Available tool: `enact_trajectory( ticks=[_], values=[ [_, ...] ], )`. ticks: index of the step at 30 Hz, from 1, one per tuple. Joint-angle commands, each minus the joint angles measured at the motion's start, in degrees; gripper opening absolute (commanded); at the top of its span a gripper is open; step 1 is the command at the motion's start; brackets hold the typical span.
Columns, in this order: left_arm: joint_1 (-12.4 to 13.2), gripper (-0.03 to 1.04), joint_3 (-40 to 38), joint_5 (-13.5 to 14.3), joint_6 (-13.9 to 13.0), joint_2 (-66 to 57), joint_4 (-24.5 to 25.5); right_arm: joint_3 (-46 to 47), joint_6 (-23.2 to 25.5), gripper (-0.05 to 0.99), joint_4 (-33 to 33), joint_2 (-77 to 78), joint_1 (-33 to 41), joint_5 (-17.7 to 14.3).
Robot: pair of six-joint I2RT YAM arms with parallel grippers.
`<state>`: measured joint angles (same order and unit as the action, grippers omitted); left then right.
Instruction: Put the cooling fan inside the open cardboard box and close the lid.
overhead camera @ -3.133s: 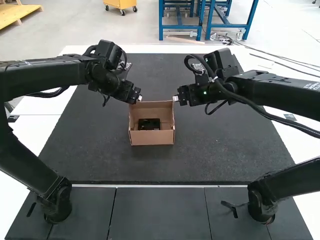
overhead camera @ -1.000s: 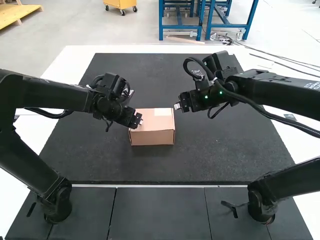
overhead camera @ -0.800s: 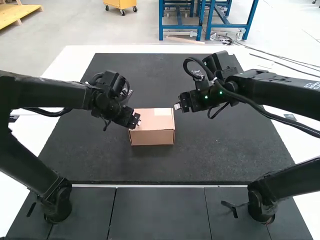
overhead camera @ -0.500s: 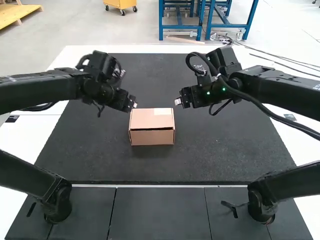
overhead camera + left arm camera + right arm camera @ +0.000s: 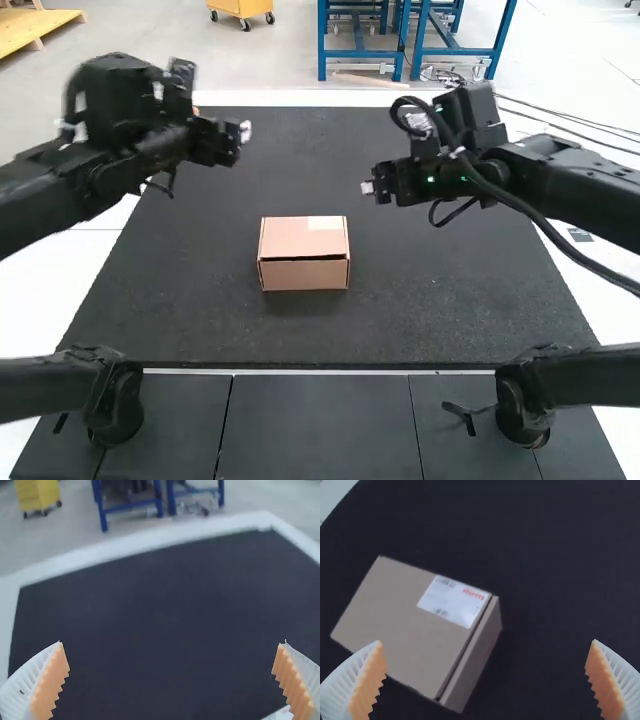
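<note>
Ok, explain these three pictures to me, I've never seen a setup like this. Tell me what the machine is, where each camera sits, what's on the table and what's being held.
These are two robot arms at a table, each ending in a two-finger gripper with white ribbed fingers and orange pads. The wide picture comes from a fixed camera above and behind the arms: the left gripper hangs over the far left of the black mat, the right gripper over its right half. The other two pictures come from cameras on the wrists, each looking out between its own fingers. On the mat sits a cardboard box with a white label on top; its lid is shut, so its contents are hidden. Both grippers are open and hold nothing.
</note>
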<state>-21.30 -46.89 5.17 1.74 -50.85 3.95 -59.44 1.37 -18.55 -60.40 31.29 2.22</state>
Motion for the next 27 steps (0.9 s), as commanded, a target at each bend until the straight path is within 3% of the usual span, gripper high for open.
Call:
enact_trajectory(
  ticks=[1,8,18,27],
  values=[
    [0.73,0.96,3.65,1.33,-0.51,5.59,-2.28,1.43,-1.19,0.91,1.76,5.03,-3.95,-2.39],
    [0.91,0.96,8.40,8.98,2.57,10.68,-4.12,13.30,-1.01,0.90,12.04,14.35,-10.02,-1.52],
    [6.18,0.96,24.13,9.42,2.66,22.37,-15.99,28.33,2.33,0.88,20.48,26.39,-18.28,-1.16],
    [7.15,0.96,32.74,8.63,2.74,30.46,-22.14,36.59,0.30,0.91,23.99,34.21,-23.82,-0.55]
  ],
)
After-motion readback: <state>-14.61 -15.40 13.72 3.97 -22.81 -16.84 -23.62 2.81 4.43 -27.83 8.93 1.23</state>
